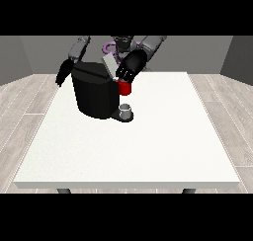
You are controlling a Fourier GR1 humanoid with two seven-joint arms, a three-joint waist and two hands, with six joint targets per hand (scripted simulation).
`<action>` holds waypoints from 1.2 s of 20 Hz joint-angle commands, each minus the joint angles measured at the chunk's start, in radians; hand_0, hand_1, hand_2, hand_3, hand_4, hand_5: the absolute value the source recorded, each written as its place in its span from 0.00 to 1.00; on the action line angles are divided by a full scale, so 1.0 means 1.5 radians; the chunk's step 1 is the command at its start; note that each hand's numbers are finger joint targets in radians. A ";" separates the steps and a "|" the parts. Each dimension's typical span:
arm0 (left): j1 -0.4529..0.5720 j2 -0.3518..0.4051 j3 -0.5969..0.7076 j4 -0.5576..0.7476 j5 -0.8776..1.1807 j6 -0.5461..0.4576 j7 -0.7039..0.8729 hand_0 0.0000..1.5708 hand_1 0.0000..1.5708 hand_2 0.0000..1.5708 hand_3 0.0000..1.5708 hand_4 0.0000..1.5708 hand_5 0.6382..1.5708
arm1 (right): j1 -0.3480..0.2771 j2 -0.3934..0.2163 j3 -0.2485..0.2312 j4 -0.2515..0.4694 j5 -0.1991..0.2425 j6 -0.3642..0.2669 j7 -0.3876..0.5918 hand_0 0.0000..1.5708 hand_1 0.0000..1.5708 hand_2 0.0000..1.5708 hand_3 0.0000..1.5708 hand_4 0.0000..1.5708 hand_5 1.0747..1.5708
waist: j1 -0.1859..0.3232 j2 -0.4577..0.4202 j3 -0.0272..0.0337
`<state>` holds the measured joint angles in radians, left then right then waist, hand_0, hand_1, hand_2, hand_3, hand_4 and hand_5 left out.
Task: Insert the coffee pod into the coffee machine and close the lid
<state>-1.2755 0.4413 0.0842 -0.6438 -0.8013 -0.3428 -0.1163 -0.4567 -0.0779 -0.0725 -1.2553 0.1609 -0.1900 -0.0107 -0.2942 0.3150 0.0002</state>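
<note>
- On the large white table point(148, 151) we count one coffee machine point(94, 94), one grey thing point(126, 109), one red thing at the machine point(125, 88), and two black hands above them; two dark legs show under the table's near edge.
- We see the coffee machine as a squat black block with a rounded front and a flat, matte look; it stands on the far left part of the tabletop; a grey slab, the lid point(109, 64), rises tilted from its top, so the lid is not shut.
- We find the grey thing small, round and cup-like, sitting upright on the dark base plate at the machine's front, just below the red thing; we cannot tell whether it is the coffee pod, so we give the pod no place; its long axis, as far as we can judge, runs up and down.
- We note the red thing at the machine as a short cylinder, glossy red, its axis upright, touching the machine's front face.
- We see the hand at the view's right point(129, 67) directly above the red thing and beside the tilted lid, with pale fingertips showing at its lower edge; whether its fingers are spread or pinching something we cannot tell.
- We see the hand at the view's left point(63, 73) hanging beside the machine's far side, off the table's corner, fingers pointing down and straight, touching nothing.
- We count one smooth, plain tabletop, rectangular, with grey plank flooring around it.
</note>
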 commanded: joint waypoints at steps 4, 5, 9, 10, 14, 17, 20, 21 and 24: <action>0.002 0.022 -0.033 0.004 -0.047 0.026 -0.038 0.74 0.74 0.75 0.67 0.00 1.00 | -0.031 0.000 -0.004 -0.005 0.005 -0.014 0.017 0.00 0.00 0.00 0.00 0.00 1.00 | 0.002 0.031 0.0000; 0.045 0.028 -0.020 0.016 -0.039 0.039 -0.054 0.75 0.75 0.74 0.65 0.00 1.00 | 0.024 0.000 0.009 -0.026 -0.004 0.011 0.007 0.00 0.00 0.00 0.00 0.00 1.00 | -0.008 0.003 -0.0002; 0.007 0.012 -0.003 0.028 -0.032 0.051 -0.032 0.71 0.71 0.72 0.63 0.00 1.00 | -0.017 -0.003 0.028 -0.035 0.023 0.001 0.028 0.00 0.00 0.00 0.00 0.00 1.00 | -0.022 0.023 -0.0002; -0.006 0.014 0.007 0.023 -0.024 0.049 -0.033 0.71 0.71 0.72 0.62 0.00 1.00 | -0.010 0.011 0.021 -0.022 0.012 -0.006 0.020 0.00 0.00 0.00 0.00 0.00 1.00 | -0.021 0.030 0.0000; -0.009 0.018 0.018 0.014 -0.016 0.060 -0.055 0.77 0.77 0.75 0.61 0.00 1.00 | -0.007 -0.004 0.007 -0.015 0.000 0.008 0.002 0.00 0.00 0.00 0.00 0.05 1.00 | -0.020 0.035 0.0001; -0.024 0.021 0.018 0.010 -0.024 0.075 -0.058 0.79 0.79 0.77 0.61 0.00 1.00 | -0.029 0.001 0.009 -0.012 0.014 -0.011 0.000 0.00 0.00 0.00 0.00 0.06 1.00 | -0.019 0.053 0.0000; -0.025 0.036 0.014 0.017 -0.025 0.047 -0.081 0.78 0.78 0.77 0.62 0.00 1.00 | -0.037 0.000 0.005 -0.018 0.008 -0.009 0.025 0.00 0.00 0.00 0.00 0.05 1.00 | -0.019 0.041 0.0000; -0.005 0.029 0.019 0.026 -0.030 0.079 -0.074 0.78 0.78 0.77 0.62 0.00 1.00 | -0.017 0.007 0.030 -0.033 0.029 -0.012 0.042 0.00 0.00 0.00 0.00 0.05 1.00 | -0.030 0.035 -0.0003; -0.011 0.069 0.016 0.015 -0.041 0.079 -0.105 0.78 0.78 0.75 0.56 0.00 1.00 | -0.010 -0.024 0.013 -0.026 0.006 0.028 0.010 0.00 0.00 0.00 0.00 0.14 1.00 | -0.034 0.054 0.0000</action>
<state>-1.2875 0.5061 0.1020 -0.6254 -0.8468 -0.2593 -0.2463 -0.4852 -0.0926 -0.0541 -1.2863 0.1791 -0.1820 0.0121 -0.3305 0.3828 0.0010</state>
